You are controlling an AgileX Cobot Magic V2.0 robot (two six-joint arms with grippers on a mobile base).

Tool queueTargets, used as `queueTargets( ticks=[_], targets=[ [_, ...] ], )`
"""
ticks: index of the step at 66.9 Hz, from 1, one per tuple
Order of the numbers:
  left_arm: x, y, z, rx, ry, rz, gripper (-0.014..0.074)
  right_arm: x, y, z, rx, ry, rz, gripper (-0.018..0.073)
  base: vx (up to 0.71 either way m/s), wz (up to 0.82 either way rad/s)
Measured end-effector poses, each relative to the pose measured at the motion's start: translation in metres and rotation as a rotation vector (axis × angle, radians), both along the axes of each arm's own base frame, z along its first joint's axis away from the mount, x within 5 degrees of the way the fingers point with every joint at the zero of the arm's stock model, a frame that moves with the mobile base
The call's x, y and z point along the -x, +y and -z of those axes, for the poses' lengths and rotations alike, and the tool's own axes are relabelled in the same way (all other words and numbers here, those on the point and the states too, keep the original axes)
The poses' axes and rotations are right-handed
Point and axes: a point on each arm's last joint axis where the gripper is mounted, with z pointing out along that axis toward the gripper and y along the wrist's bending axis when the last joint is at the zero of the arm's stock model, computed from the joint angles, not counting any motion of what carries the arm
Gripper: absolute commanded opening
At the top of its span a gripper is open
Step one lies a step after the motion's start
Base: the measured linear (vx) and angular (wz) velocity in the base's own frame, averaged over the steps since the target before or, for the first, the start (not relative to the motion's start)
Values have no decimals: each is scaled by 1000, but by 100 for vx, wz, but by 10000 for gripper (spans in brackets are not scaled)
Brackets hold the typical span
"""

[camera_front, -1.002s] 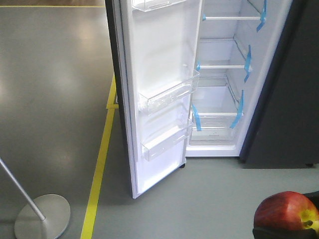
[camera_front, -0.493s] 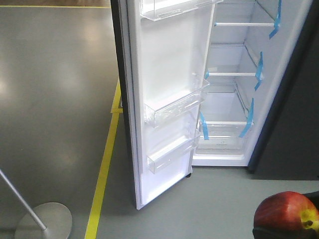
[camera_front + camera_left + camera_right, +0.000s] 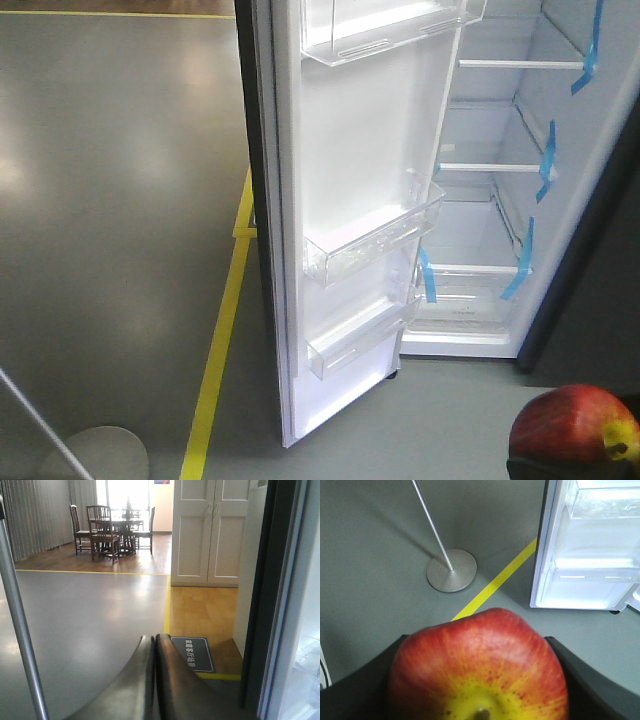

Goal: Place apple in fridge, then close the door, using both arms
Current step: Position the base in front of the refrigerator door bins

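The apple (image 3: 572,425), round and red with fine speckles and a yellow patch around its stem dip, sits outside the fridge (image 3: 470,220), low at the right of the front view, well apart from the open compartment. The right gripper (image 3: 476,645) is clamped on it, one matte black finger (image 3: 362,682) pressed against each side. The left gripper (image 3: 155,640) has its two smooth dark fingers pressed flat together with nothing between them. The door (image 3: 350,130) stands swung wide, its white inner face showing through three clear plastic bins: a top bin (image 3: 385,35), a middle bin (image 3: 375,240) and a lower bin (image 3: 360,340), each a long shallow trough with rounded corners. Inside the white fridge, flat clear shelves (image 3: 490,168) are stacked one above another, with strips of blue tape (image 3: 545,160) on their front corners. The fridge's outer side is dark and flat. The floor (image 3: 120,200) is smooth, glossy grey, crossed by a yellow line (image 3: 225,330). A thin metal pole (image 3: 432,525) rises from a round, flat metal base (image 3: 451,570) near that line. The left wrist view also shows a wooden table and chairs (image 3: 112,530), white panelled cupboard doors (image 3: 215,530) and a dark mat (image 3: 192,652) with white lettering.
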Motion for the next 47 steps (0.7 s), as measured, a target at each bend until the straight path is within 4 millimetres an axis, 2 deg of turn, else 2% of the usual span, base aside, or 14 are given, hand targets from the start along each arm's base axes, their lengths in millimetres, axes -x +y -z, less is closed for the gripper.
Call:
queueTargets(
  ticks=[47],
  targets=[
    [0, 0, 0, 0, 0, 0, -6, 0, 0, 0, 0, 0, 0, 88, 13, -4]
  ],
)
